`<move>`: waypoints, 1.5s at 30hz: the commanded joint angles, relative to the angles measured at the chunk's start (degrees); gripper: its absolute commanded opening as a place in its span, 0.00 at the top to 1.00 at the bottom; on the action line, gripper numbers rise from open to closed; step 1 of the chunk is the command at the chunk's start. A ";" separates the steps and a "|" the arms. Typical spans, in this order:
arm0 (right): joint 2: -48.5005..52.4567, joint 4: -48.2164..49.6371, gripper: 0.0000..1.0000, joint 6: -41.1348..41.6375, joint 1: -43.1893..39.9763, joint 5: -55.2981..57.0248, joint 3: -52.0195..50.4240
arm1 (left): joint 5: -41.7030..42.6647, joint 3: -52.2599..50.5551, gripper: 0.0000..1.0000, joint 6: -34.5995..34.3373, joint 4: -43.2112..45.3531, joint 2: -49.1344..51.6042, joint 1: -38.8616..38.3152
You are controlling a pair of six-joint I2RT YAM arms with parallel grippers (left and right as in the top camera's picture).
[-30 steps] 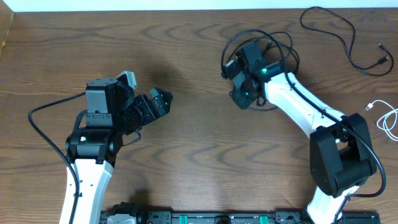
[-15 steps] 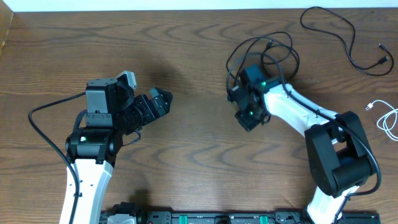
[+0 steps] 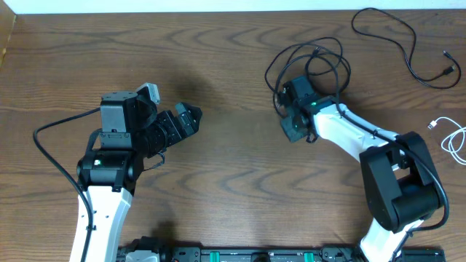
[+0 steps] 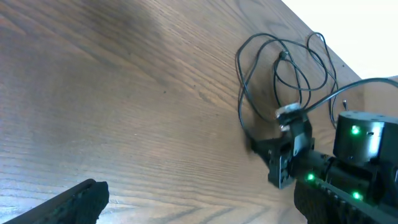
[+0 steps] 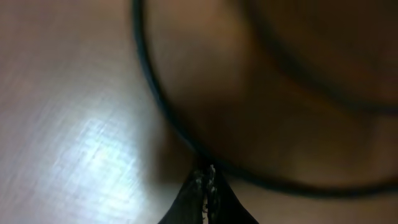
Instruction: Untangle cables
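Note:
A black cable [image 3: 309, 62] lies in tangled loops at the back, right of centre; it also shows in the left wrist view [image 4: 280, 68]. My right gripper [image 3: 286, 109] points down at the near-left edge of those loops. In the right wrist view its fingers [image 5: 205, 180] are pressed together with the black cable [image 5: 155, 93] crossing at their tips. A second black cable [image 3: 400, 44] lies spread out at the back right. A white cable [image 3: 455, 138] lies at the right edge. My left gripper [image 3: 189, 120] is open and empty, far left of the cables; its view [image 4: 199, 211] faces the loops.
The wooden table [image 3: 233, 167] has its far edge just behind the cables and a white wall beyond. The right arm [image 3: 349, 135] stretches from the front right toward the loops. A black rail [image 3: 240, 255] runs along the front edge.
My right gripper moved from over the loops toward the near side, then slightly back. The black loops are still partly covered and lie about where they were. The left arm has not moved.

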 commanded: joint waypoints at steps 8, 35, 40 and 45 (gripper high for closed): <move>8.02 17.90 0.98 1.22 -5.25 0.61 -1.18 | -0.37 0.46 0.00 -0.07 -0.07 0.09 0.24; -32.33 19.32 0.86 0.61 -4.07 -4.79 14.71 | -0.37 0.46 0.00 -0.04 -0.07 0.09 0.24; -41.90 16.44 0.84 -6.97 -6.19 -4.31 14.75 | -0.37 0.46 0.00 -0.04 -0.07 0.09 0.24; -47.39 6.97 0.81 -15.19 -6.54 4.42 14.75 | -0.37 0.46 0.00 -0.04 -0.07 0.09 0.24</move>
